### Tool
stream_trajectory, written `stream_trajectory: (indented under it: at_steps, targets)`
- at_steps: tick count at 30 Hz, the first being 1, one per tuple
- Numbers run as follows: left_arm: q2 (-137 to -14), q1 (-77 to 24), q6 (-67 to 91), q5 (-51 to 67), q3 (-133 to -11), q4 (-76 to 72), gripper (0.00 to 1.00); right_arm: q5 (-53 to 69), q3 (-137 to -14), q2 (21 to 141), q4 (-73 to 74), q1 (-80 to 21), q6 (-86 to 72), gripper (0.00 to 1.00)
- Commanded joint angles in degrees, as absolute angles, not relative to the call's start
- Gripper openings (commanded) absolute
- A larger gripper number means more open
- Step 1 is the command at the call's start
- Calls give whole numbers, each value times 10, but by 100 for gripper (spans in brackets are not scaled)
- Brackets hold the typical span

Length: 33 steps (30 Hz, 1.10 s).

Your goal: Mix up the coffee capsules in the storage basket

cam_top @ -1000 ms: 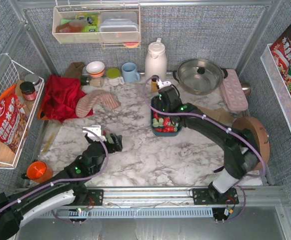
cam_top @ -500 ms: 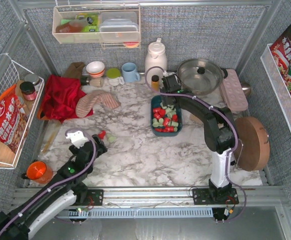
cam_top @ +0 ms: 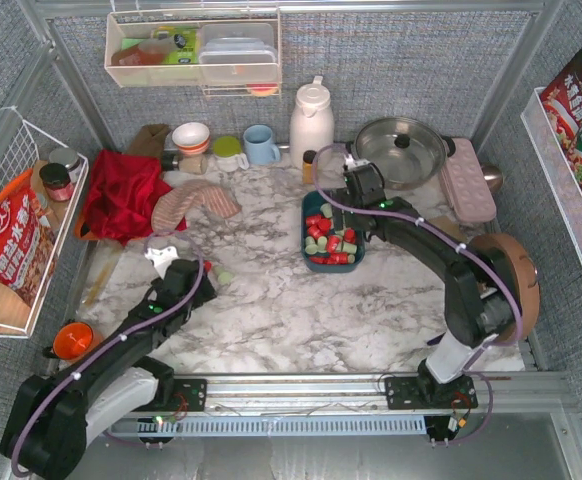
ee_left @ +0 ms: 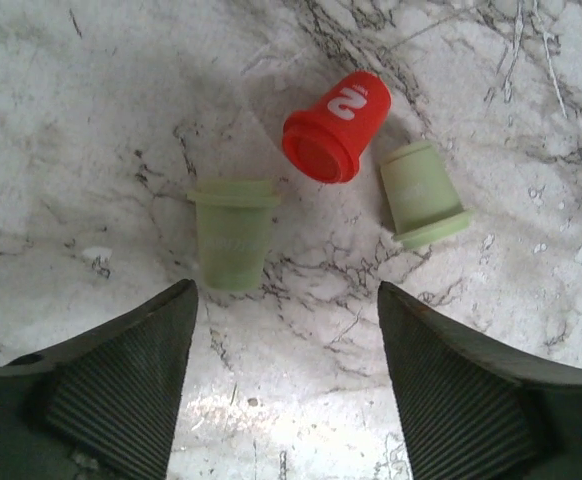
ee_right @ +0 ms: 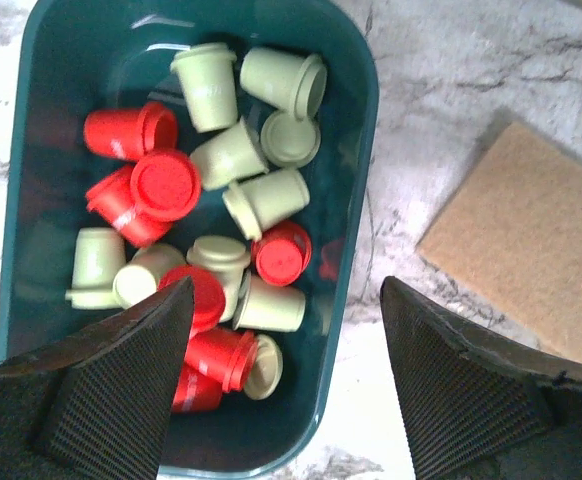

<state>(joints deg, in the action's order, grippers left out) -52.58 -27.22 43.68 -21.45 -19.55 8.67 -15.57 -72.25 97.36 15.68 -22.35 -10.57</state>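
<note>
coffee capsules (ee_right: 233, 152) sit in the storage basket (ee_right: 356, 120); we see three on the desk (ee_left: 71, 120); left fingers (ee_left: 121, 390) and right fingers (ee_right: 111, 390) spread, empty.

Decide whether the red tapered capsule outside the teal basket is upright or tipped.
Tipped: the red tapered capsule lies on its side, printed wall showing.

Grey woven wall panels (cam_top: 401, 70) box you in on three sides, metal-framed. Your tabletop (cam_top: 301, 310) is white marble, grey-veined, evenly lit.
</note>
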Motion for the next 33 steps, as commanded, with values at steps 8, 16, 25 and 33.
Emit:
stream_trajectory:
  at_steps: [8, 16, 25, 33]
  targets:
    - [-588, -217, 389, -186, -212, 36, 66, -123, -665, 904, 119, -227, -132, 79]
    - [-648, -190, 368, -182, -229, 27, 62, -107, -668, 894, 123, -225, -133, 80]
    - [-737, -188, 350, -156, -269, 39, 39, -107, -665, 883, 127, -220, -131, 80]
    - [-730, -188, 351, -135, -269, 44, 36, -98, -669, 889, 131, -219, -134, 80]
